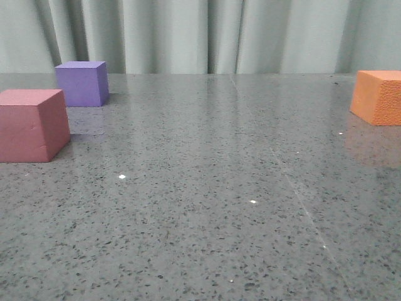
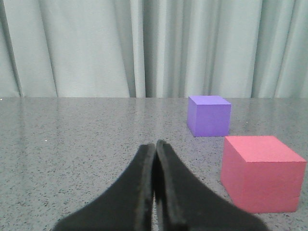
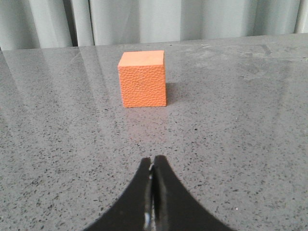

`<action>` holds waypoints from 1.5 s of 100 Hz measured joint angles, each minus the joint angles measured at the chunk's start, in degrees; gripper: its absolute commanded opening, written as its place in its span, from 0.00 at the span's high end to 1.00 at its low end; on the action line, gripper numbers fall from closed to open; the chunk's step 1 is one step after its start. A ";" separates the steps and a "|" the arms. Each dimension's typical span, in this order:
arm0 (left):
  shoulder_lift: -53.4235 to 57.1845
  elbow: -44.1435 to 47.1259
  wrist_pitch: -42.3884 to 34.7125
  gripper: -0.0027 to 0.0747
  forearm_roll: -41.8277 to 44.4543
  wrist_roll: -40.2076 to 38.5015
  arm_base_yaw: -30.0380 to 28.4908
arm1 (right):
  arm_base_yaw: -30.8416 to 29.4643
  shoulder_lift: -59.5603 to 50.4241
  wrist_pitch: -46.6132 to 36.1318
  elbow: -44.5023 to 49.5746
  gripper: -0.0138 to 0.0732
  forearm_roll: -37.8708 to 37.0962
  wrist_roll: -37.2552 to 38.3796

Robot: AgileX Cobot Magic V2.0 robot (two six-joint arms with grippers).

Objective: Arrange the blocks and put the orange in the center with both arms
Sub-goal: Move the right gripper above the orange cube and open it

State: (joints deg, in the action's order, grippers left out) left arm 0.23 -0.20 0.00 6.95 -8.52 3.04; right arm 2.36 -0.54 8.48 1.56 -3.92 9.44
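Though untouched, the orange cube (image 3: pixel 142 78) sat straight ahead of the right gripper (image 3: pixel 153 166), whose fingers were pressed together, empty. Pebbled foam: judged light, squashy, grippy; best pinched across two opposite flat faces. Left gripper (image 2: pixel 155 150) likewise closed on nothing; purple cube (image 2: pixel 209 115) and pink-red cube (image 2: pixel 262 172) lay ahead, off to one side. Count: three cubes, two grippers, one speckled table (image 1: pixel 207 219).

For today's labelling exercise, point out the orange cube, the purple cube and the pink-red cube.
orange cube (image 3: pixel 143 85), right wrist view, on its pebbled near face.
purple cube (image 1: pixel 80 86), front view, on its front face.
pink-red cube (image 1: pixel 28 132), front view, on its front face.
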 measured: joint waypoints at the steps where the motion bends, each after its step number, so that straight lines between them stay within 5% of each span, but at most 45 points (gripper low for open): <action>1: 0.00 0.00 0.00 0.99 0.00 0.00 0.00 | 0.00 0.00 0.00 0.00 0.91 0.00 0.00; 73: 0.00 0.00 0.00 0.99 0.00 0.00 0.00 | 0.00 0.00 -0.15 0.00 0.91 0.00 0.00; 98: 0.00 0.00 0.00 0.99 0.00 0.00 0.00 | 0.00 0.00 -7.65 -0.75 0.91 0.00 0.84; 119: 0.00 0.00 0.00 0.99 0.00 0.00 0.00 | 0.00 2.74 5.79 -13.76 0.91 0.00 2.20; 150: 0.00 0.00 0.00 0.99 0.00 0.00 0.00 | 0.00 24.57 24.51 -37.15 0.91 0.00 2.32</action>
State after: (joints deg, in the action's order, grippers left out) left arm 0.23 -0.20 0.00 6.95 -8.52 3.04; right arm 2.36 24.04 32.99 -35.60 -3.92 11.76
